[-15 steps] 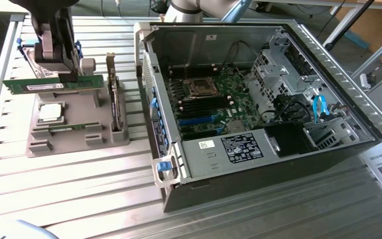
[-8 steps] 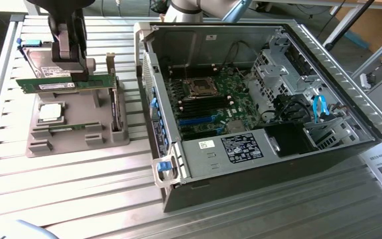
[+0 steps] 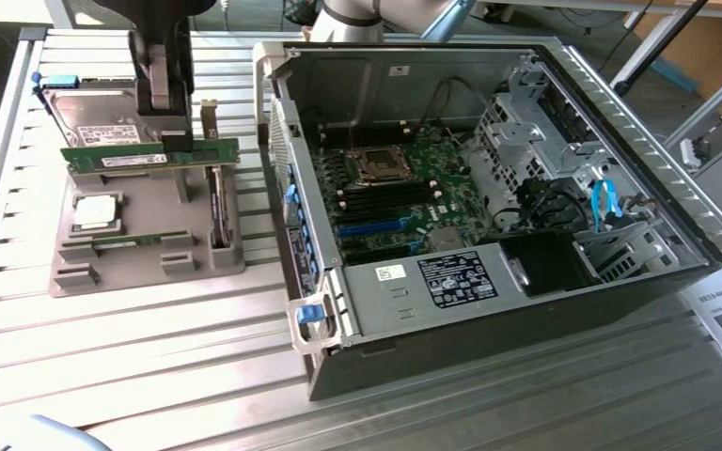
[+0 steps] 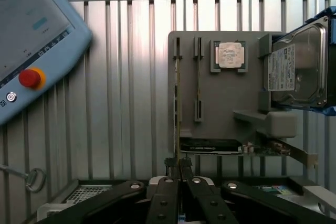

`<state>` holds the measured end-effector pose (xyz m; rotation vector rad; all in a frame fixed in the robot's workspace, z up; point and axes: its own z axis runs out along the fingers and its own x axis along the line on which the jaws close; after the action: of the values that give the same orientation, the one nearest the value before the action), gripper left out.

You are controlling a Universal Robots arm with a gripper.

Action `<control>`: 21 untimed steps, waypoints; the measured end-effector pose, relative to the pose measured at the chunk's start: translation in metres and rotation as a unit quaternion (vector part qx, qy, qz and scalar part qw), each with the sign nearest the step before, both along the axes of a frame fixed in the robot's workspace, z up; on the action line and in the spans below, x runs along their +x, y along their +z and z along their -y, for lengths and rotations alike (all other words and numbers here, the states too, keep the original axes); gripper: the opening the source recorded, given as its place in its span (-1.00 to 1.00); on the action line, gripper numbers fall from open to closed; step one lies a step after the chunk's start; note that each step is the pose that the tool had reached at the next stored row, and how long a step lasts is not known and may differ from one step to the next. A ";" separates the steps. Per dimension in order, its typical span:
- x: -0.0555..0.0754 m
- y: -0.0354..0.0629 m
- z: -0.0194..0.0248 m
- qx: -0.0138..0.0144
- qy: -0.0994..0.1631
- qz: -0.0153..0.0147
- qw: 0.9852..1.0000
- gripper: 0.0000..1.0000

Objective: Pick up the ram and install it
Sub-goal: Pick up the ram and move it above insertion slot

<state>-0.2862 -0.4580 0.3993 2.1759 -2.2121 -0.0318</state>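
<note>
Closest to my wrist camera, the gripper [image 4: 178,164] is clamped on the ram [image 3: 135,156], its dark fingertips pinching the thin green stick near the middle of its length. In the exterior view the ram hangs level under the fingers, white label facing the camera, raised above the grey tray [image 3: 135,271] and not yet in the computer.

Just below the ram, the tray lies flat on the slatted metal table [image 3: 148,357]. A second green stick [image 3: 125,241] sits on edge in a tray slot, and the square silver processor [image 3: 95,212] rests in its pocket beside it. The expansion card [image 4: 210,146] stands on edge along the tray's side nearest the computer, its metal bracket at the end toward the hard drive [image 3: 101,115]. The hard drive leans in a holder at the tray's far end, directly behind the ram as the exterior view sees it.

Farther off, at the exterior view's right and just beside the tray, the computer case [image 3: 374,75] lies on its side with the panel off. The motherboard [image 3: 399,188] is exposed inside, the labelled power supply [image 3: 455,279] is at the near end, and a blue cable [image 3: 604,202] loops by the drive cage.

Beyond the tray in the wrist view, a pale blue teach pendant [image 4: 37,35] with a red button [image 4: 30,78] lies on the table, well apart from the parts.
</note>
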 end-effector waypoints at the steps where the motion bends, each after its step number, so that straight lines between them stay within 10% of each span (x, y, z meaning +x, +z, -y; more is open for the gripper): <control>1: 0.003 0.0000 0.0000 0.000 0.000 0.000 1.000 -0.76; 21: 0.066 0.0000 -0.0002 0.000 0.002 0.000 1.000 -0.76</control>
<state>-0.2202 -0.4578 0.3994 2.1811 -2.2068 -0.0317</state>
